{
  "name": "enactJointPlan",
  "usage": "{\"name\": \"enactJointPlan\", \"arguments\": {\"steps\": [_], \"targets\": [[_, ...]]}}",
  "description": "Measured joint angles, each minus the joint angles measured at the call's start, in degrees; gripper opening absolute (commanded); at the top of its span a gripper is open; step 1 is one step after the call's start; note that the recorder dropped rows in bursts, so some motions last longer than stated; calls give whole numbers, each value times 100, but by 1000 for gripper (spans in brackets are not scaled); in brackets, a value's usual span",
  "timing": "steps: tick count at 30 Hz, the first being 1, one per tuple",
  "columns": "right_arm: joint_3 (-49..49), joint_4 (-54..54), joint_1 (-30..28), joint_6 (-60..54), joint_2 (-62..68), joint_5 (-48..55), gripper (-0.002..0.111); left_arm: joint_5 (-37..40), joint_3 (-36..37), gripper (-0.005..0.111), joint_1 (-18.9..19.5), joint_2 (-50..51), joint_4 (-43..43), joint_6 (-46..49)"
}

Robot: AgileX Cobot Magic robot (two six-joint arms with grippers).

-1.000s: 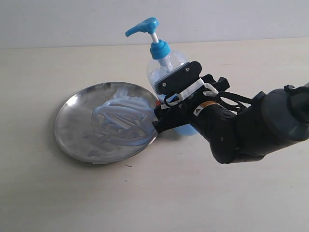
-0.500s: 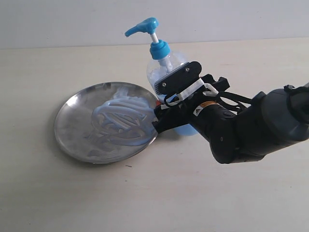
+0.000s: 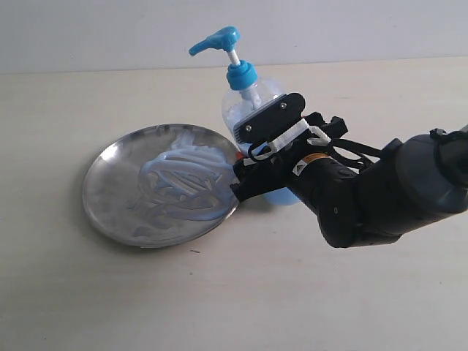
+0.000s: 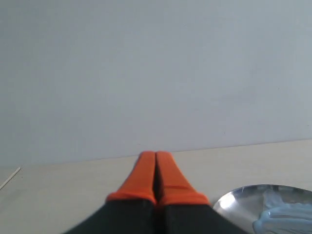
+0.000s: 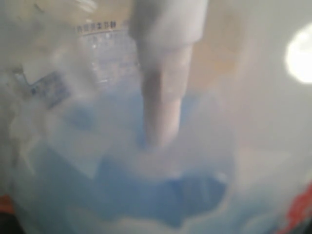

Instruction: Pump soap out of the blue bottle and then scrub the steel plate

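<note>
A: What's blocked or cut off?
B: Bottle [image 3: 245,102] stands near the worktop's [image 3: 219,307] far edge. Its lower half sits behind the right gripper [image 3: 236,161]. Only the blue pump head [image 3: 219,38] and the shoulder show clear. Right wrist view is all blur: bottle wall, white tube [image 5: 163,97], blue liquid.
A: Jaws?
B: Right: spread wide, one finger each side of the bottle. Can't tell whether the pads press it. Left gripper [image 4: 156,155]: orange fingers tight together, nothing between.
A: Plate?
B: Plate [image 3: 110,183] just beside the bottle, toward the worktop's left edge. Can't tell if the rim touches. Soap [image 3: 183,183] smeared pale blue over the half nearer the bottle. Left wrist view crops the plate to a sliver.
A: Any writing?
B: Label [image 5: 97,29] shows small print, too blurred to read.
</note>
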Motion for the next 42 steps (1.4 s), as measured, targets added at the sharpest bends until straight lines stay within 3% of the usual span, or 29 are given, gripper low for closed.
{"name": "enactJointPlan", "arguments": {"steps": [11, 23, 34, 38, 42], "targets": [[0, -203, 0, 0, 12, -10, 0, 43, 0, 0, 0, 0, -527, -276], [0, -295, 0, 39, 31, -32, 0, 753, -387, 0, 0, 51, -1296, -274], [0, -295, 0, 324, 31, -44, 0, 946, -1107, 0, -27, 1843, -1414, -203], [-26, -295, 0, 412, 31, -18, 0, 814, -1561, 0, -398, 2588, -1470, -152], [-235, -273, 0, 424, 59, 241, 0, 730, -2162, 0, -1165, 3576, -1696, -80]]}}
